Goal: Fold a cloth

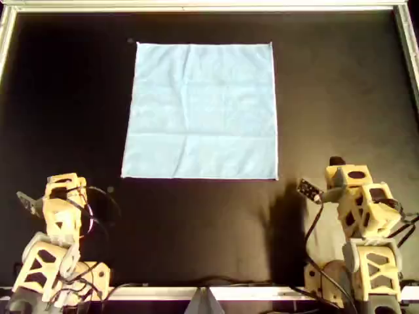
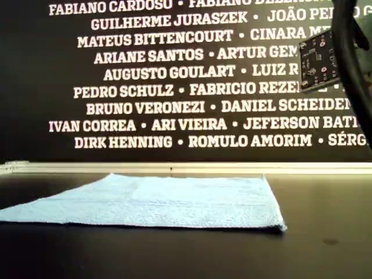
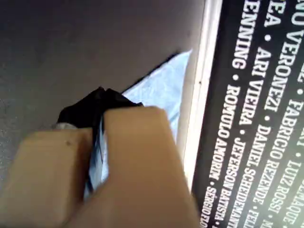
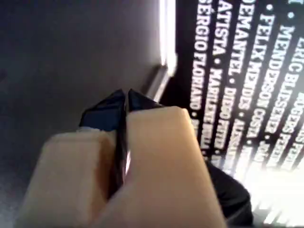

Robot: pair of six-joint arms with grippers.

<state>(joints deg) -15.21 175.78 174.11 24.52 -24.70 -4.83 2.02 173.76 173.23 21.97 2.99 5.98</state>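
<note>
The light sky-blue cloth (image 1: 203, 111) lies flat and spread out as a square on the black table, in the far middle of the overhead view. It shows low and flat in the exterior view (image 2: 157, 200). In the first wrist view a part of it (image 3: 161, 90) lies beyond my first gripper (image 3: 99, 95), whose jaws are together and hold nothing. My second gripper (image 4: 126, 97) is also shut and empty, over bare table, with no cloth in its view. Both grippers are apart from the cloth.
In the overhead view one arm (image 1: 62, 209) stands at the near left and another (image 1: 357, 196) at the near right, both short of the cloth's near edge. A pale rail (image 1: 209, 5) borders the table. A wall with white names (image 2: 174, 87) stands behind.
</note>
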